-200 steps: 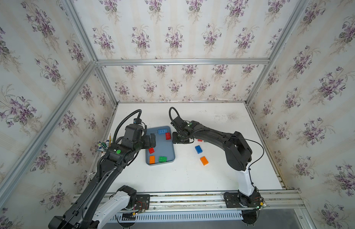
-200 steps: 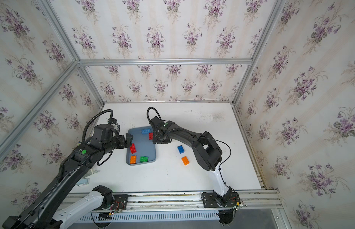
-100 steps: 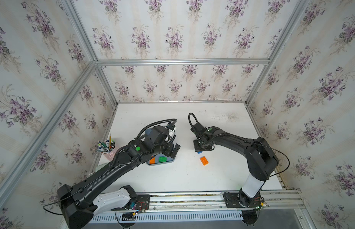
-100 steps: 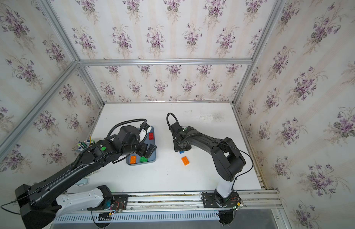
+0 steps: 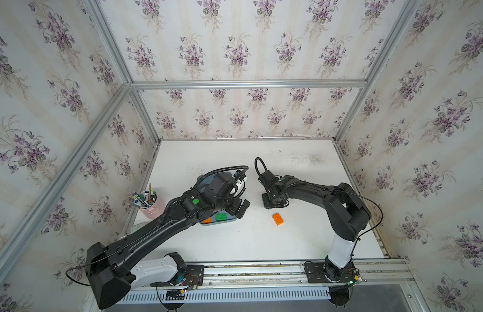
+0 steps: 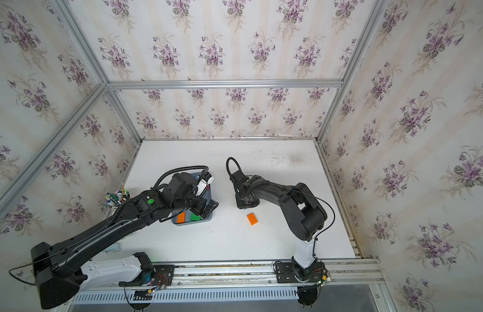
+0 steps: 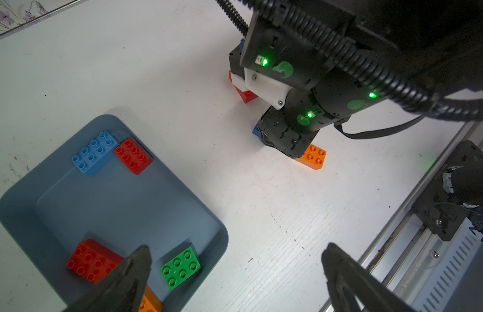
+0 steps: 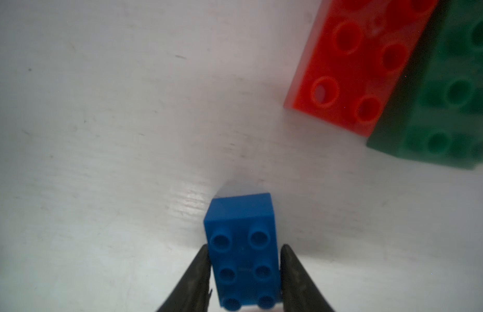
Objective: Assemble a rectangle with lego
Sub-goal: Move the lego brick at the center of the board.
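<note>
The blue brick (image 8: 243, 254) sat studs up on the table (image 5: 262, 243). The right gripper (image 8: 243, 246) had closed on its two long sides, and both fingers (image 8: 199, 272) pressed against it. In both top views that gripper pointed down just right of frame centre and hid the brick from me.

Near the blue brick, a red brick (image 8: 351, 67) and a green brick (image 8: 450, 94) lay side by side, touching along their long edges. An orange brick (image 5: 277, 218) lay alone on the table, below and a little right of the right gripper in a top view.

Left of centre was the tray (image 7: 121, 205), largely covered by my left arm in the top views. At one end it held a light-blue brick (image 7: 94, 152) just beside a second red brick (image 7: 132, 156). At the other end were a third red brick (image 7: 93, 260), a second green brick (image 7: 181, 266) and a second orange brick (image 7: 151, 304).

The left gripper (image 7: 237, 245) hung over that end's rim, jaws spread wide with nothing between them. A pen cup (image 5: 151, 205) stood at the table's left edge.
</note>
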You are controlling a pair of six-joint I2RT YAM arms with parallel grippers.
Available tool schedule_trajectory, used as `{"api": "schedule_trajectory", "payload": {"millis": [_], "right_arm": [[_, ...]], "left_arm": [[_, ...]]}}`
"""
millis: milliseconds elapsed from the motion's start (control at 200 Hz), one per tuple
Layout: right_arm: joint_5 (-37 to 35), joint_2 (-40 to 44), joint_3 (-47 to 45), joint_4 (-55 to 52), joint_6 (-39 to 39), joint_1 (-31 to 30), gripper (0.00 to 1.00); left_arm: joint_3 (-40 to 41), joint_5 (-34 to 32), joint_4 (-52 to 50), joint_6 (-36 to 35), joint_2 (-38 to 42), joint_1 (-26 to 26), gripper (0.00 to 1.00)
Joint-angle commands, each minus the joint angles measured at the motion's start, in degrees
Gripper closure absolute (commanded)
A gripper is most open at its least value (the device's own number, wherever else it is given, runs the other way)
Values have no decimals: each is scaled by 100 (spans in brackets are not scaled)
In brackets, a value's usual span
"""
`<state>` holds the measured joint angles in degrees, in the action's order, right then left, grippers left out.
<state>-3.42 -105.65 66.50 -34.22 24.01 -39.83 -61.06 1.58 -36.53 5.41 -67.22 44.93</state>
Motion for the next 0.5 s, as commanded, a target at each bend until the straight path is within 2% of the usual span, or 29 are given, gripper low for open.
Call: {"api": "schedule_trajectory", "payload": {"millis": [0, 140, 305, 495], "right_arm": [[188, -106, 129, 97, 70, 1, 62], [263, -272, 331, 141, 288, 2, 65], [272, -669, 989, 130, 531, 4, 65], [122, -1298, 1694, -17, 632, 9, 62]], "left_arm": [[24, -179, 112, -58, 7, -2, 0], [57, -315, 111, -47, 33, -1, 0], [76, -317, 195, -32, 61, -4, 0], [84, -358, 121, -35, 119, -2, 0]]}}
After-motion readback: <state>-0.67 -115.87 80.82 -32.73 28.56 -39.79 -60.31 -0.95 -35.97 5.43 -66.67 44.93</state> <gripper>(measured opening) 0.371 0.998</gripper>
